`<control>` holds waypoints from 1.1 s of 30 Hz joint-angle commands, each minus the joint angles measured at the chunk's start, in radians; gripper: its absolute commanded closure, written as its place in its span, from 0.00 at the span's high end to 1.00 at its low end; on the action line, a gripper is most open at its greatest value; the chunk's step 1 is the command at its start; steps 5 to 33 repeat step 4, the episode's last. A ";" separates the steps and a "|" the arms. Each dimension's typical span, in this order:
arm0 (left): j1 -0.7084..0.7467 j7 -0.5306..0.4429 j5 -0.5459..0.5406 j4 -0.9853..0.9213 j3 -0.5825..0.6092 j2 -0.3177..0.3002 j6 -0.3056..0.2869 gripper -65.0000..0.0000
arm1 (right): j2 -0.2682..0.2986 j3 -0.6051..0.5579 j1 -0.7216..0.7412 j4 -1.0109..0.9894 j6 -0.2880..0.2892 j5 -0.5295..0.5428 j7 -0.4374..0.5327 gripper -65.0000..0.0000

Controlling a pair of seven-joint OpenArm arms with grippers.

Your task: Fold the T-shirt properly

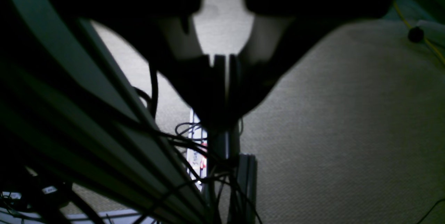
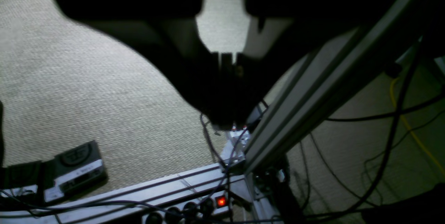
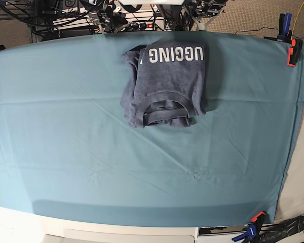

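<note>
On my base view the cloth (image 3: pixel 91 167) in front is bare, and the T-shirt (image 3: pixel 164 83) lies folded near the far edge, lettering up. Both arms hang just past the table's far edge over the carpet (image 1: pixel 347 112), the left gripper (image 1: pixel 222 60) and right gripper (image 2: pixel 227 58) clenched on nothing. I judge the fold done; next only tidying the loose left side, if anything.

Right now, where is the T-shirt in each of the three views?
Base: the T-shirt lies folded at the top middle of the teal cloth, lettering up.
Left wrist: not in it; carpet and cables only.
Right wrist: not in it.
Shared landmark: the beige carpet in both wrist views.
</note>
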 commanded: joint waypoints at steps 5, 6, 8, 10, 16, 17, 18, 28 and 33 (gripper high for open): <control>-0.006 -0.008 -0.003 0.002 0.000 0.014 -0.022 0.00 | 0.003 0.001 0.003 0.005 0.008 0.002 0.019 0.00; -0.006 -0.008 -0.003 0.002 0.000 0.014 -0.022 0.00 | 0.003 0.001 0.003 0.005 0.008 0.002 0.019 0.00; -0.006 -0.008 -0.003 0.002 0.000 0.014 -0.022 0.00 | 0.003 0.001 0.003 0.005 0.008 0.002 0.019 0.00; -0.006 -0.008 -0.003 0.002 0.000 0.014 -0.022 0.00 | 0.003 0.001 0.003 0.005 0.008 0.002 0.019 0.00; -0.006 -0.008 -0.003 0.002 0.000 0.014 -0.022 0.00 | 0.003 0.001 0.003 0.005 0.008 0.002 0.019 0.00; -0.006 -0.008 -0.003 0.002 0.000 0.014 -0.022 0.00 | 0.003 0.001 0.003 0.005 0.008 0.002 0.019 0.00; -0.006 -0.008 -0.003 0.002 0.000 0.014 -0.022 0.00 | 0.003 0.001 0.003 0.005 0.008 0.002 0.019 0.00; -0.006 -0.008 -0.003 0.002 0.000 0.014 -0.022 0.00 | 0.003 0.001 0.003 0.005 0.008 0.002 0.019 0.00; -0.006 -0.008 -0.003 0.002 0.000 0.014 -0.022 0.00 | 0.003 0.001 0.003 0.005 0.008 0.002 0.019 0.00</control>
